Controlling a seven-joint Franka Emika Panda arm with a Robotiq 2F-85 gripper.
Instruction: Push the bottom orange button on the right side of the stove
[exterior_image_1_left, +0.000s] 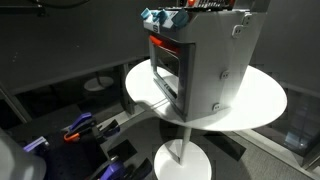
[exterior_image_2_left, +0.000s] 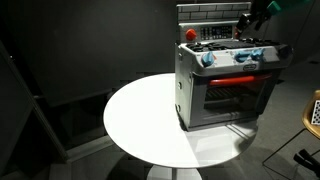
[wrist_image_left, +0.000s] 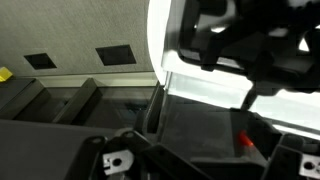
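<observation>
The silver-grey toy stove (exterior_image_2_left: 225, 85) stands on a round white table (exterior_image_2_left: 140, 115), with its dark-framed oven door, red-orange strip (exterior_image_2_left: 235, 78) and blue knobs (exterior_image_2_left: 207, 58) facing forward. In an exterior view its plain grey side (exterior_image_1_left: 215, 60) shows. I can pick out a round red-orange button on the stove's back panel. My gripper (exterior_image_2_left: 252, 18) hangs just above the stove's back right corner. I cannot tell whether it touches the stove. In the wrist view the gripper (wrist_image_left: 245, 55) is a dark blur over a dark surface with a small red-orange glow (wrist_image_left: 243, 140). Its jaws are not readable.
The table stands on a white pedestal base (exterior_image_1_left: 180, 160). Dark walls and floor surround it. Purple and orange clamps sit on the edge of the black stand by the table. A wooden stool (exterior_image_2_left: 312, 108) stands beside the stove's side of the table.
</observation>
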